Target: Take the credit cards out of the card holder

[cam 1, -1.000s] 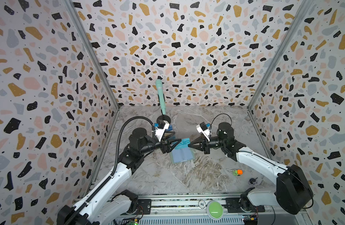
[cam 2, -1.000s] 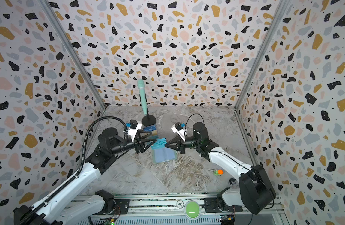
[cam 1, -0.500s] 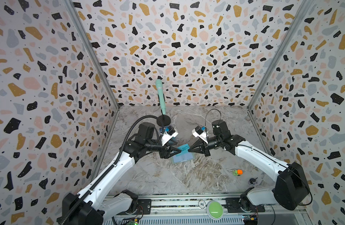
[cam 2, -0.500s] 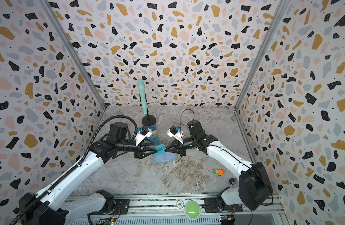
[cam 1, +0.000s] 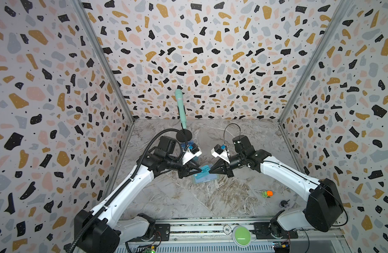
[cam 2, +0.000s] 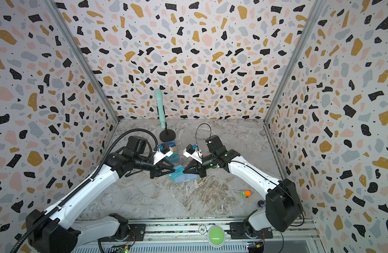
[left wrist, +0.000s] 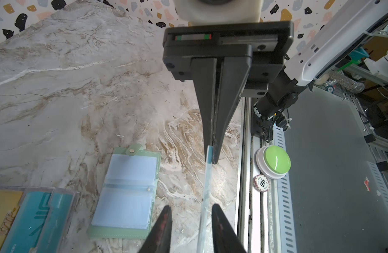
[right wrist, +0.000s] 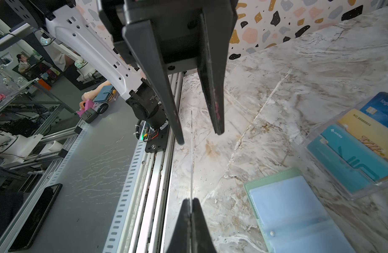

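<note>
A teal credit card (left wrist: 207, 181) is clamped on edge in the right gripper (left wrist: 211, 157), its other end straddled by the parted jaws of the left gripper (left wrist: 190, 209); the card holder (cam 1: 207, 179) is seen open at its 6 o'clock in both top views.

- A mint-green microphone (cam 1: 179, 105) is standing on a black round base (cam 1: 184, 136).
- A clear tiered acrylic stand (left wrist: 65, 193) is sitting beside that base.
- A small orange-and-green toy (cam 1: 267, 193) is lying well apart.

A robotics lab. Speckled panels (cam 1: 199, 54) box in a marble bench (cam 1: 177, 203); beyond its aluminium rail (right wrist: 158, 175) stand metal frames (right wrist: 57, 105) and a seated worker (right wrist: 22, 61).
</note>
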